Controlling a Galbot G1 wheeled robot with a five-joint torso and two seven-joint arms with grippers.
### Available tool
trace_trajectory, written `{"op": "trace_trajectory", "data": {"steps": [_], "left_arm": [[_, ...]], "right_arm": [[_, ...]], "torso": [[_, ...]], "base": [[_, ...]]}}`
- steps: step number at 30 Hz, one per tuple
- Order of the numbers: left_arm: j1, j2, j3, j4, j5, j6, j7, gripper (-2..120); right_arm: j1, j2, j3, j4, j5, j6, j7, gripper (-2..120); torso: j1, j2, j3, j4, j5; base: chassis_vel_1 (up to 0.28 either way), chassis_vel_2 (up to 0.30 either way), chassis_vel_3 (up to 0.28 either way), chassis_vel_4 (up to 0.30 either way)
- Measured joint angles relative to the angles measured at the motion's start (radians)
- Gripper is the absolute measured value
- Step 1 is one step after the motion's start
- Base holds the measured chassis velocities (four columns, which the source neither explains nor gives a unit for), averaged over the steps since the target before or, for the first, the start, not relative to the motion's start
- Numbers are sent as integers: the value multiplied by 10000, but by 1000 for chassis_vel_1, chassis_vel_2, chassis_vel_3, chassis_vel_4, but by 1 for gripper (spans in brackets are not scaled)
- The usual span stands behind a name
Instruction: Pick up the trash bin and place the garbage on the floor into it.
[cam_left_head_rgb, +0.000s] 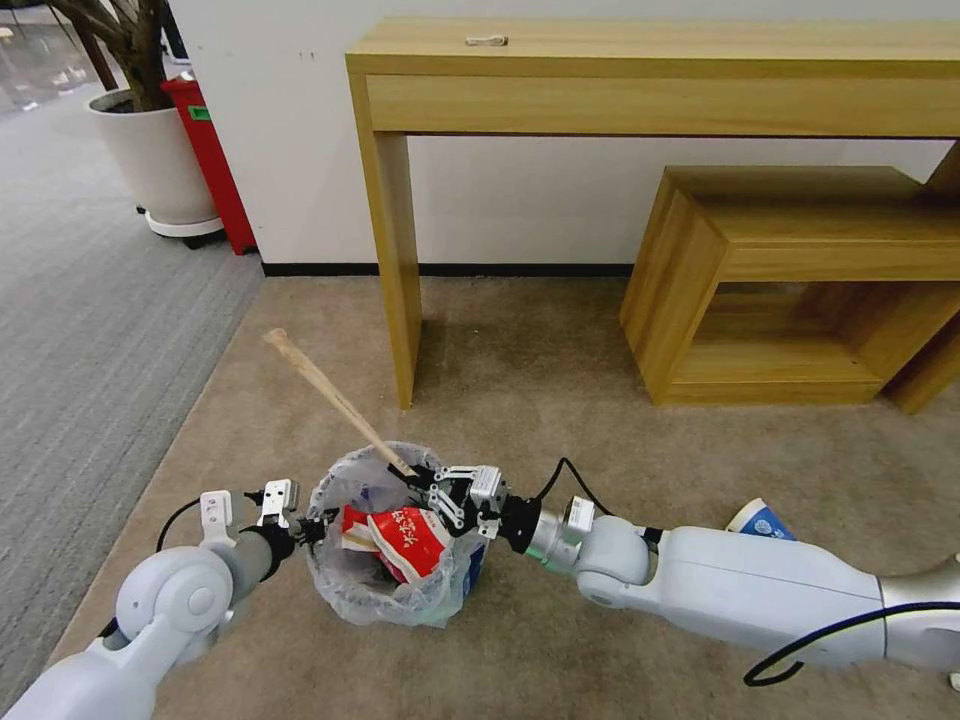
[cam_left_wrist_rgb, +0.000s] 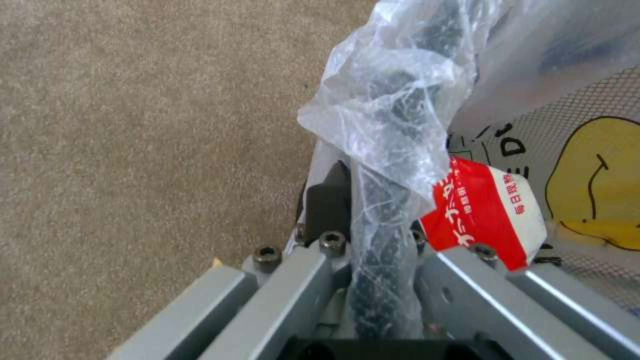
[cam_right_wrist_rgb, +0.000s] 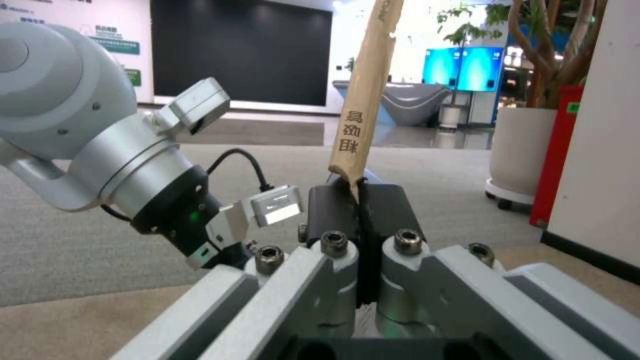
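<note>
The trash bin (cam_left_head_rgb: 372, 590), whitish mesh and lined with a crinkly clear bag, is over the beige floor (cam_left_head_rgb: 560, 360). My left gripper (cam_left_head_rgb: 318, 526) is shut on its near-left rim (cam_left_wrist_rgb: 390, 227), pinching plastic and rim together. Garbage lies inside the bin: a red wrapper (cam_left_head_rgb: 415, 540) (cam_left_wrist_rgb: 487, 210) and a red-and-white wrapper (cam_left_wrist_rgb: 600, 185). My right gripper (cam_left_head_rgb: 424, 480) (cam_right_wrist_rgb: 360, 197) is shut on the lower end of a long wooden stick (cam_left_head_rgb: 325, 392) (cam_right_wrist_rgb: 365, 110), held over the bin's far rim and slanting up to the left. A blue-white paper cup (cam_left_head_rgb: 760, 520) lies on the floor behind my right forearm.
A wooden desk (cam_left_head_rgb: 390, 250) stands against the wall just beyond the bin, with a low wooden shelf (cam_left_head_rgb: 790, 280) to its right. At the far left are grey striped carpet (cam_left_head_rgb: 90, 330), a white plant pot (cam_left_head_rgb: 160, 160) and a red bin (cam_left_head_rgb: 212, 170).
</note>
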Motion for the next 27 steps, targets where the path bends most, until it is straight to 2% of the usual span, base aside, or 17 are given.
{"op": "trace_trajectory", "data": {"steps": [15,27], "left_arm": [[-55,-30,24,-5,-38,-1,-29,0],[-342,20,-69,258,-203,-21,-63,0]], "right_arm": [[-19,216,-247,-67,-111,-10,162,0],[-418,-263,-173,350,-387,-32,218,0]], "torso": [[0,0,0,0,0],[0,1,0,0,1]], "base": [[0,0,0,0],[0,0,0,0]]}}
